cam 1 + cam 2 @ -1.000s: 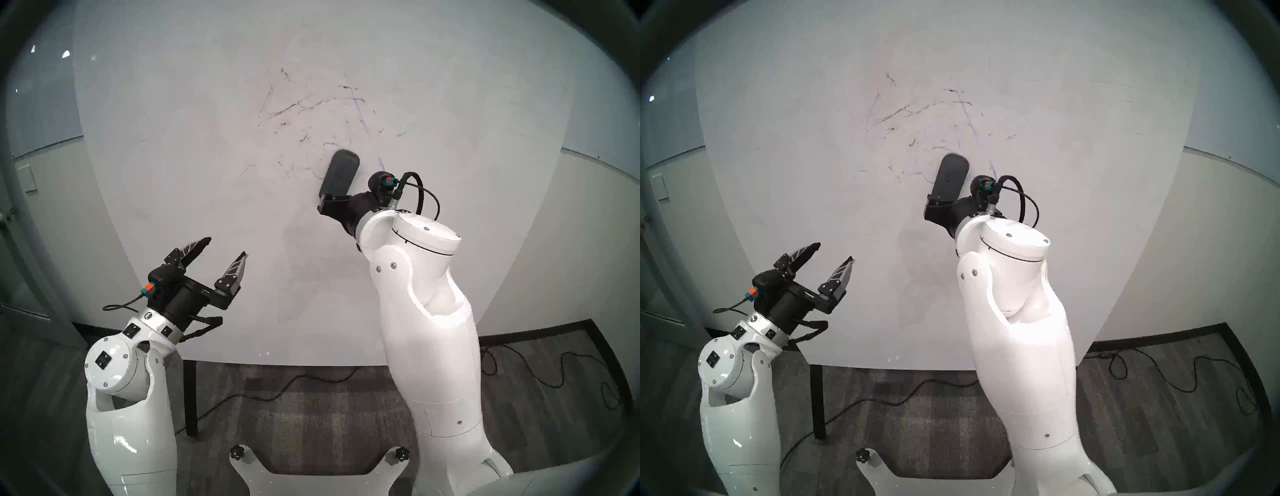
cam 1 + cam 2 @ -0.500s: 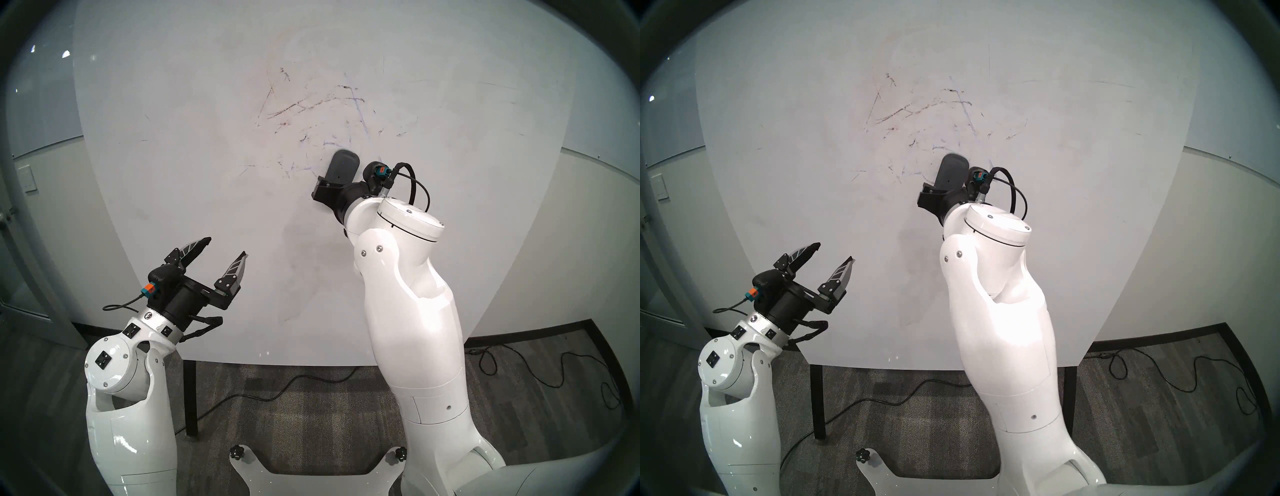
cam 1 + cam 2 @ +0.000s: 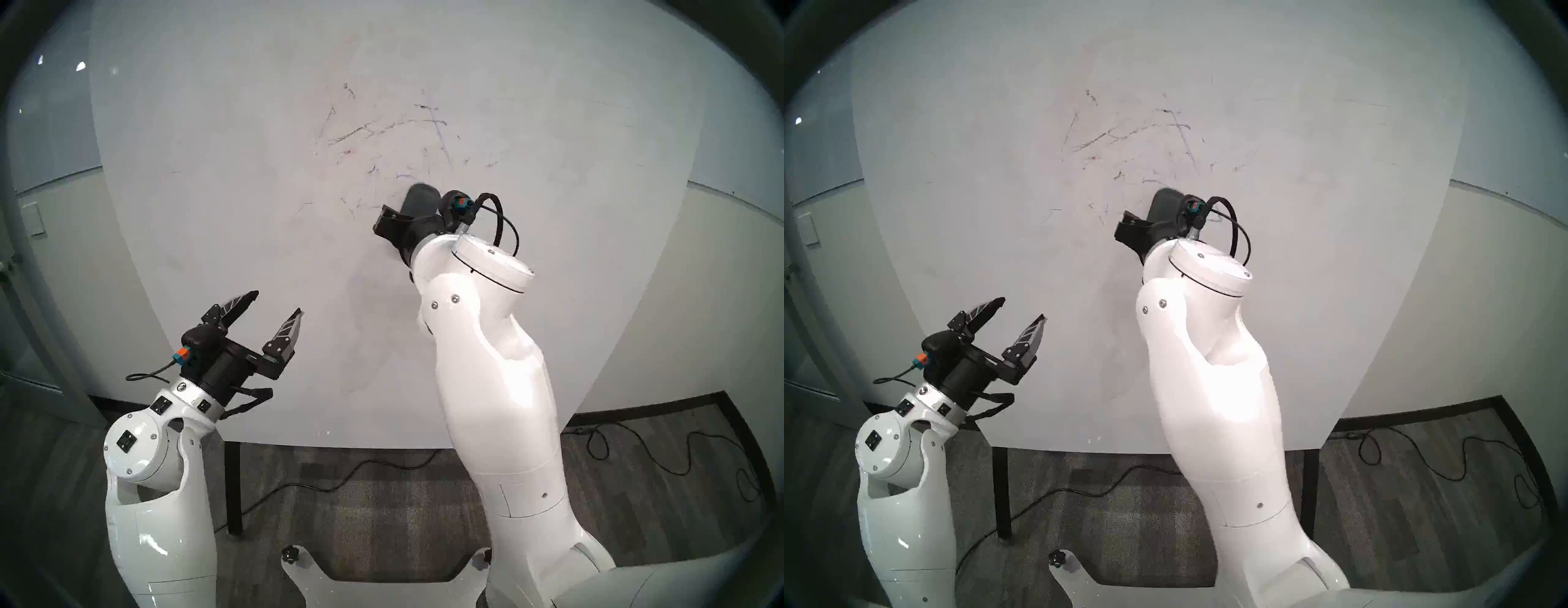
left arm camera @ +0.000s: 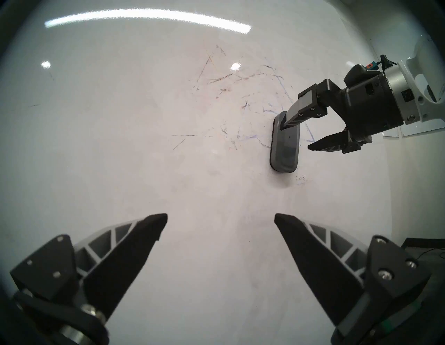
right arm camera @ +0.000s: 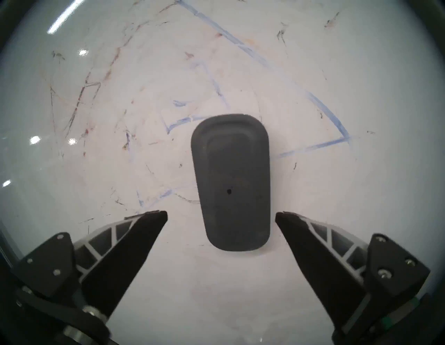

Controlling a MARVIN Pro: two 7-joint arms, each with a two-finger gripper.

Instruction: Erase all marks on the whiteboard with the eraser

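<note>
The whiteboard [image 3: 254,220] stands upright in front of me, smeared with marks [image 3: 369,129]: dark and reddish streaks, and blue lines [image 5: 265,60] of a triangle and a square. The dark grey eraser [image 5: 232,183] clings flat to the board at mid-height, right of centre. My right gripper [image 5: 221,214] is open and straddles the eraser's lower half, one finger on each side with a gap to it. In the left wrist view one right fingertip [image 4: 292,118] crosses in front of the eraser [image 4: 285,154]. My left gripper [image 3: 278,302] hangs open and empty at the lower left, off the board.
Black legs [image 3: 234,488] carry the board over a grey carpet with loose cables [image 3: 687,458]. Pale walls flank the board, with a door frame [image 3: 25,297] at the far left. My base plate with two knobs [image 3: 290,554] is at the bottom.
My right arm has swung left and the right gripper has risen along the eraser, hiding more of it from the head views. The eraser has stayed put. The left arm is still.
</note>
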